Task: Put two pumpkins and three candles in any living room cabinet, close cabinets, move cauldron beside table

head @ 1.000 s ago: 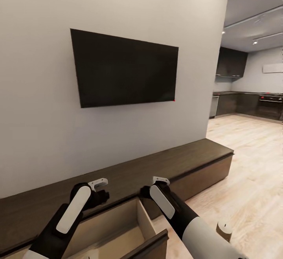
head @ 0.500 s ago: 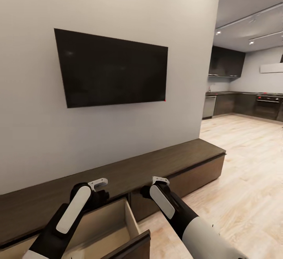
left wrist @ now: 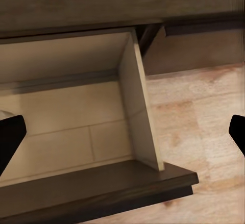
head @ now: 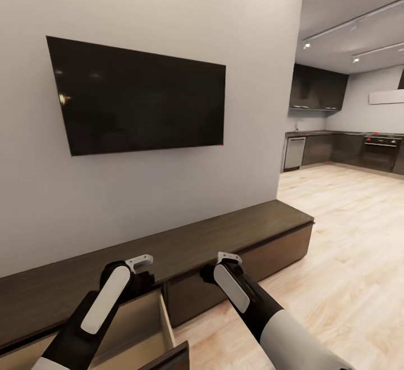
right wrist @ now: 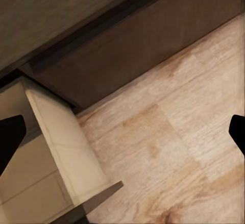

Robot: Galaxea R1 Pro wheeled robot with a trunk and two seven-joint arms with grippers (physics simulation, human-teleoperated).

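Head view: long low dark-brown cabinet (head: 224, 241) runs along the white wall (head: 140, 201), its right end near the opening to the kitchen (head: 342, 145). One drawer (head: 140, 330) near the cabinet's left part stands pulled out over the wood floor (head: 348, 257); pale interior, dark front panel at the bottom edge of the view. Drawer holds a pale round thing, likely a candle, partly hidden by the left fingertip in the left wrist view; part of it is hidden behind the left arm (head: 95, 314).

Black TV (head: 140, 103) on the wall above the cabinet top.

Left gripper (head: 140, 263) hangs over the drawer's back edge, close to the cabinet top's front edge. Left wrist view: two dark fingertips (left wrist: 10, 137) far apart at opposite sides of the picture, nothing between them — spread wide, empty. Drawer (left wrist: 76, 127) below it, right side wall and dark front visible, floor (left wrist: 204, 117) beside it.

Right gripper (head: 229, 259) hangs in front of the cabinet's closed fronts, just right of the drawer, above the floor. Right wrist view: fingertips (right wrist: 10, 137) likewise wide apart, holding nothing; drawer corner (right wrist: 56, 147), cabinet front (right wrist: 138, 45) and floor (right wrist: 168, 147) beneath.

Right arm (head: 269, 319) white and black, runs from the lower right corner of the head view.
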